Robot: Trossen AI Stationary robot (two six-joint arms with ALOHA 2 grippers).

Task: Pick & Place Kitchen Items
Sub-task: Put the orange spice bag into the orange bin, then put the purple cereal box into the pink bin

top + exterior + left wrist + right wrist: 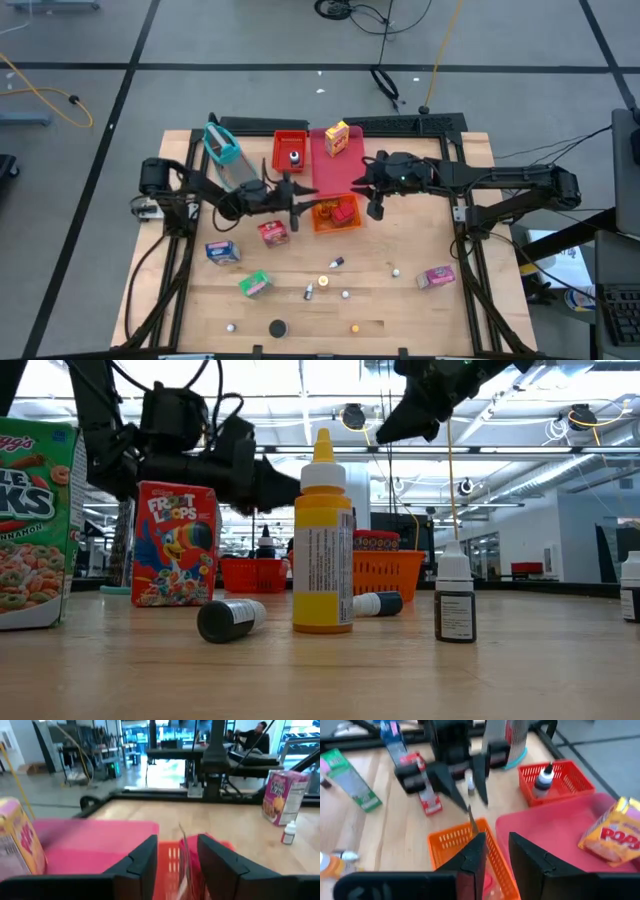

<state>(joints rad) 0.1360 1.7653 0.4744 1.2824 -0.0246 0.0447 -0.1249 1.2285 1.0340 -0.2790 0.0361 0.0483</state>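
My left gripper [177, 855] reaches level over the left end of the orange basket [322, 215], open. A thin flat packet [183, 845] stands edge-on between its fingers, its lower part inside the basket [451, 842]; I see no touch. A red item [346, 212] lies in the same basket. My right gripper [497, 851] hangs higher, over the basket's right end and the pink tray [350, 165], open with nothing between its fingers. Several small boxes, bottles and caps lie on the near table, among them a red box [272, 232] and a blue box [221, 251].
A red basket [291, 150] holds a small bottle [543, 779]. A yellow-orange box [337, 138] lies on the pink tray. A teal-framed basket [222, 145] stands at the far left. A green box [254, 285] and a pink box [436, 276] lie toward the near edge.
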